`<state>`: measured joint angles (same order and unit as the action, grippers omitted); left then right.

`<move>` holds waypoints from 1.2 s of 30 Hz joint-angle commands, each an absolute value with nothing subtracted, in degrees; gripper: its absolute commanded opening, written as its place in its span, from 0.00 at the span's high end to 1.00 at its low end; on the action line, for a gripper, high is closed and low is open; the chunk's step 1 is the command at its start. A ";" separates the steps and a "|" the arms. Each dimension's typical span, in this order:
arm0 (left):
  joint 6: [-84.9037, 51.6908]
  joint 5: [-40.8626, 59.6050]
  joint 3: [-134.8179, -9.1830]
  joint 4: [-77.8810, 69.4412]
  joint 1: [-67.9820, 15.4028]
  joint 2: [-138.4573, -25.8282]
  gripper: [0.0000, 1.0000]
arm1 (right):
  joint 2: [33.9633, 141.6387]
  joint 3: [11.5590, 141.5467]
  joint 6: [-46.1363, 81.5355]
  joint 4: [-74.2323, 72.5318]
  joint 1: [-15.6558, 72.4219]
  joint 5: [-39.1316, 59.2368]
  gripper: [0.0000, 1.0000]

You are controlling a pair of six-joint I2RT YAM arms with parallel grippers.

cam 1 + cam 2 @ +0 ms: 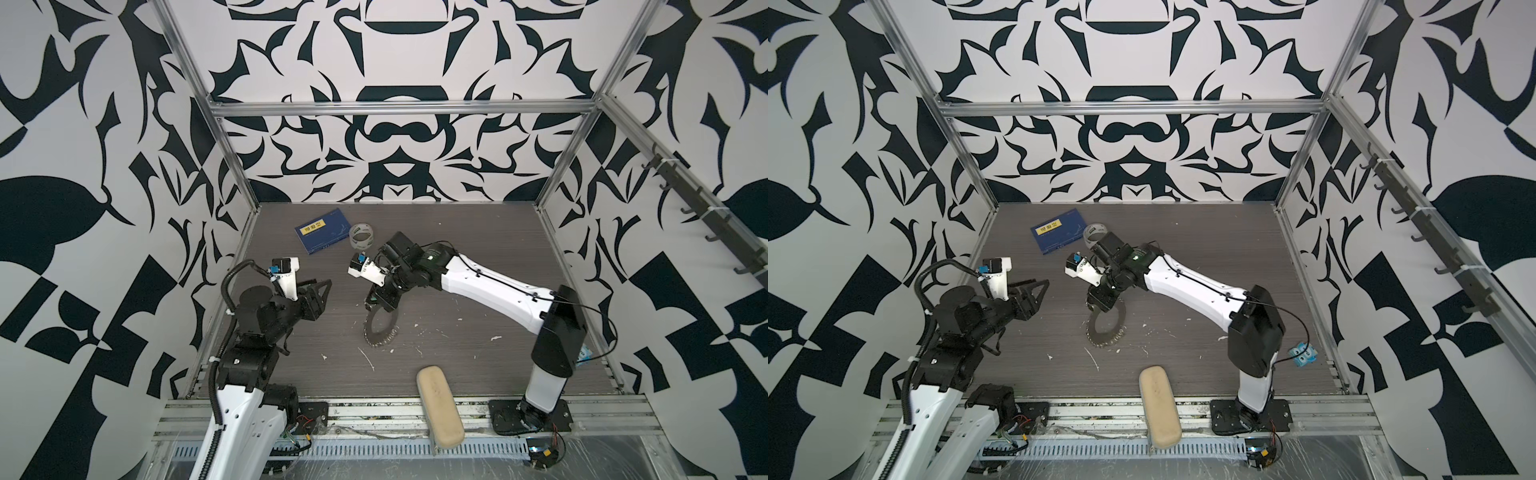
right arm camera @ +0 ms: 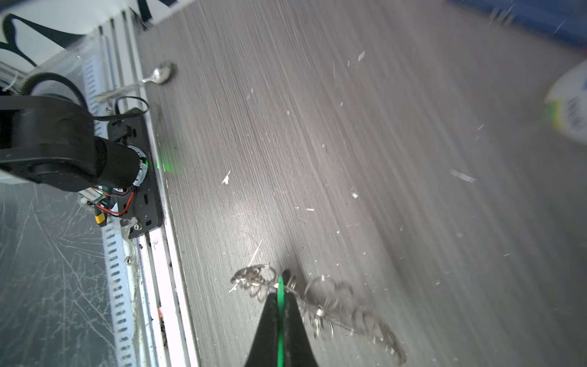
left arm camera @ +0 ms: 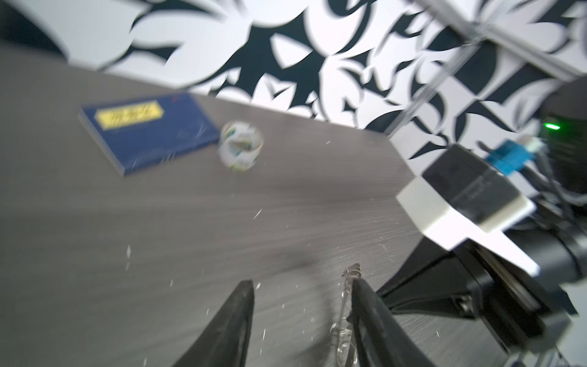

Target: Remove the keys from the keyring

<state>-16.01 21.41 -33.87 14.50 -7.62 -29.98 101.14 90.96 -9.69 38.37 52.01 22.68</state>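
- The right gripper (image 2: pixel 283 279) was clamped tight on a small, thin green key piece (image 2: pixel 280 321). The piece showed only as a green edge sandwiched between the two black fingers.
- The large flat grey metal keyring disc (image 1: pixel 371 332) sat directly below those closed jaws. Its fringe of small silver wire loops (image 2: pixel 320 314) was bunched on either side of the fingertips.
- The green key piece looked light, stiff and smooth, so it would probably slip if pinched only at its edge. Gripping across its flat faces, deep between the pads, seemed the sound hold.
- The keyring disc looked rigid and much heavier than the key piece. It seemed best steadied by its bare band or through the wide hole, away from the fringe.
- The wire loops looked springy and likely to snag or tangle when pulled.
- The left gripper (image 3: pixel 303 282) stood partly open with bare table showing between its fingers (image 3: pixel 235 317). In both top views it was well apart from the disc.
- The key piece's faces were hidden inside the jaws, and its link to any loop could not be made out.
- The right gripper covered the disc's upper rim in both top views. Whether the disc lay flat or hung tilted could not be told.
- Both wrist views were smeared. A few loops showed against one left finger, but whether they touched it was unclear.
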 commanded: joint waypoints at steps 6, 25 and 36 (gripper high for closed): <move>-1.31 40.93 -37.42 13.07 -7.47 -33.07 0.49 | 86.20 73.12 -27.15 14.18 52.29 28.18 1.00; -2.72 45.37 -37.59 5.02 -10.71 -39.93 0.47 | 69.21 55.16 -41.92 -11.73 52.13 24.01 1.00; -0.59 36.21 -38.07 3.53 -20.25 -40.02 0.66 | 70.72 58.70 -34.28 -12.05 52.05 15.91 1.00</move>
<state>-1.26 39.42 -36.64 5.98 -19.38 -41.06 72.07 55.86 -38.26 -7.03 51.99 18.65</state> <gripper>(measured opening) 0.353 0.053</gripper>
